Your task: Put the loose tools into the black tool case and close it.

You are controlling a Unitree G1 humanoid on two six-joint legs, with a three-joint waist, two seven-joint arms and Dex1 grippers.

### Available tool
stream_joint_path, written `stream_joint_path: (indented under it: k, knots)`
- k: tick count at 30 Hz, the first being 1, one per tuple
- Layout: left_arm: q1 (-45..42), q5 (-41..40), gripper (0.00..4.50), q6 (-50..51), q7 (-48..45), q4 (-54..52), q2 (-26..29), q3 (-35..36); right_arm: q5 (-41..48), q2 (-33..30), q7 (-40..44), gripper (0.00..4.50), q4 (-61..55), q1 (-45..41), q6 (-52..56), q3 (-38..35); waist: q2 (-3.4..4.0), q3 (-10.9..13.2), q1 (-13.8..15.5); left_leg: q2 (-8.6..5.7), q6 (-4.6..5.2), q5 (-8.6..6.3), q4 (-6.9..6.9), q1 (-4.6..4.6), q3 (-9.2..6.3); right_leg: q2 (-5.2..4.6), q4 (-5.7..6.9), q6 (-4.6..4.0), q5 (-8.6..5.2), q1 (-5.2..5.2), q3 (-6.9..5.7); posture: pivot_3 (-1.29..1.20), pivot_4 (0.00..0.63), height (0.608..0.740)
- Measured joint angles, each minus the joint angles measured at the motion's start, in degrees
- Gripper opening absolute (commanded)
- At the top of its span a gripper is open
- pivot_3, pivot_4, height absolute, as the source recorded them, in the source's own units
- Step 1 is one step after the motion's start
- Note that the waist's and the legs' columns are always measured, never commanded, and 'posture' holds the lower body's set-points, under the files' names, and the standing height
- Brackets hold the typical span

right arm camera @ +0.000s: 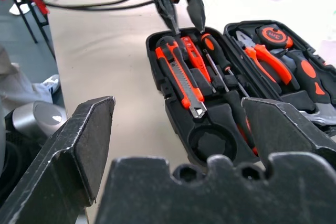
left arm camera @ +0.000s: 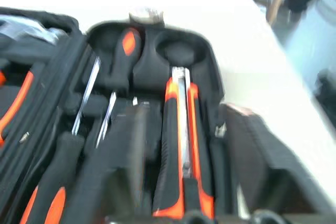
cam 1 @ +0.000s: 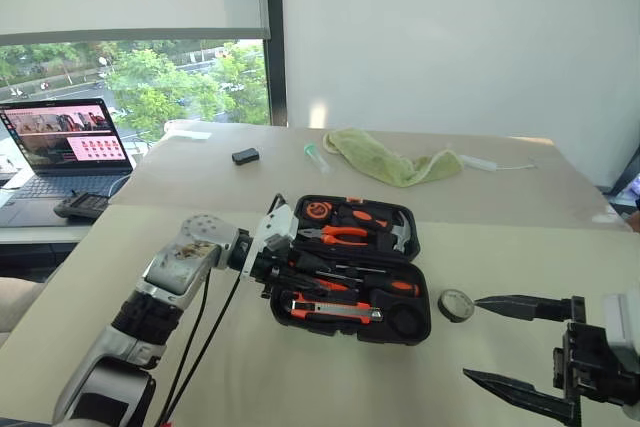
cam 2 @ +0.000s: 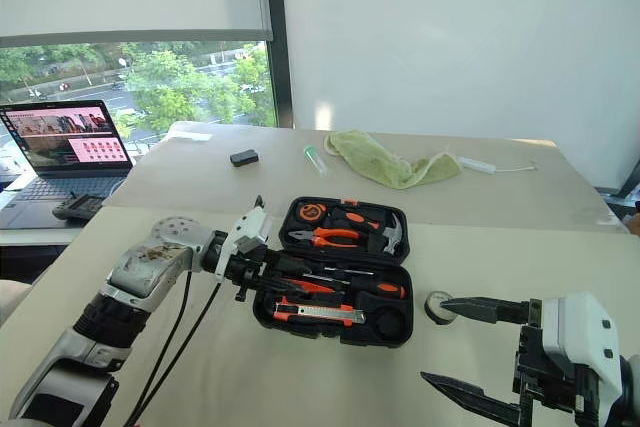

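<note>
The black tool case lies open in the middle of the table. Its front half holds the orange-black utility knife, two black-orange screwdrivers and the slim orange tester screwdriver in their slots. The lid half holds pliers, a hammer and a tape measure. My left gripper hovers over the case's left end with its fingers parted and nothing between them. The small black tape roll sits on the table just right of the case. My right gripper is wide open and empty, its upper fingertip close beside the roll.
A green cloth, a small black box and a clear tube lie on the far table. An open laptop stands on a desk at the far left. A seam runs between the two tables behind the case.
</note>
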Motion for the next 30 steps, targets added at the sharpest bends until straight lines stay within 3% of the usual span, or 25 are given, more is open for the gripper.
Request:
stream_joint_path:
  k: [2, 3, 10, 14, 17, 23, 30]
  knots:
    - [3.1, 0.9, 0.1, -0.8, 1.4, 0.0, -0.2, -0.6, 0.0, 0.2, -0.5, 4.5, -0.1, 0.3, 0.0, 0.2, 0.0, 0.0, -0.1, 0.02, -0.03, 0.02, -0.01, -0.01, 0.0, 0.03, 0.02, -0.01, 0.0, -0.03, 0.01, 0.0, 0.15, 0.74]
    - [4.8, 1.9, 0.04, -2.3, 2.1, 0.1, -0.3, -1.1, 0.0, 0.2, -0.6, 4.5, -0.1, 0.4, 0.0, 0.3, 0.0, 0.0, -0.1, 0.01, -0.03, 0.02, -0.01, 0.0, 0.0, 0.02, 0.02, -0.02, 0.01, -0.03, 0.01, 0.0, 0.15, 0.74]
    - [7.0, 8.3, 0.04, -15.7, 4.6, 4.6, -1.5, -4.6, -0.1, 0.2, -1.2, 4.5, -0.2, 1.6, 0.3, 0.2, 0.13, -0.2, 0.5, 0.01, 0.01, 0.03, 0.0, 0.26, -0.03, -0.2, -0.07, -0.14, 0.0, 0.28, 0.03, 0.0, 0.15, 0.74]
    - [6.6, 10.5, 0.04, -18.9, 5.9, 6.4, -2.5, -5.8, -0.1, 0.2, -4.1, 4.5, -0.9, 2.1, 2.4, 0.3, 0.24, -0.3, 0.6, 0.02, 0.11, 0.06, -0.09, 1.02, -0.03, -0.62, -0.18, -0.37, -0.2, 1.01, -0.01, 0.0, 0.15, 0.74]
    - [6.0, 10.5, 0.04, -14.5, 6.4, 6.4, -3.9, -5.9, 0.9, 0.1, -7.4, 4.5, -1.8, 2.6, 5.4, 0.9, 0.26, -0.4, 0.6, 0.02, 0.11, 0.07, -0.1, 1.14, -0.04, -0.9, -0.18, 0.08, -0.44, 1.02, -0.03, 0.0, 0.15, 0.74]
    - [2.0, 5.9, 0.04, 6.5, 5.4, 6.9, -7.0, -6.8, 1.6, -0.7, -10.2, 4.5, -3.5, 2.8, 9.2, 4.8, 0.28, -0.5, 0.3, -0.03, 0.17, 0.13, -0.08, 0.92, 0.0, -0.52, -0.11, 0.26, -0.34, 0.99, -0.06, 0.0, 0.15, 0.74]
    - [1.9, 3.9, 0.04, 11.6, 4.3, 4.6, -5.4, -6.0, 5.0, -1.8, -16.2, 4.5, -3.2, -1.8, 13.2, 7.0, 0.27, -0.5, -0.2, 0.08, 0.09, 0.09, -0.29, 0.85, -0.04, -0.38, -0.12, -0.42, -0.33, 0.81, 0.02, 0.0, 0.15, 0.74]
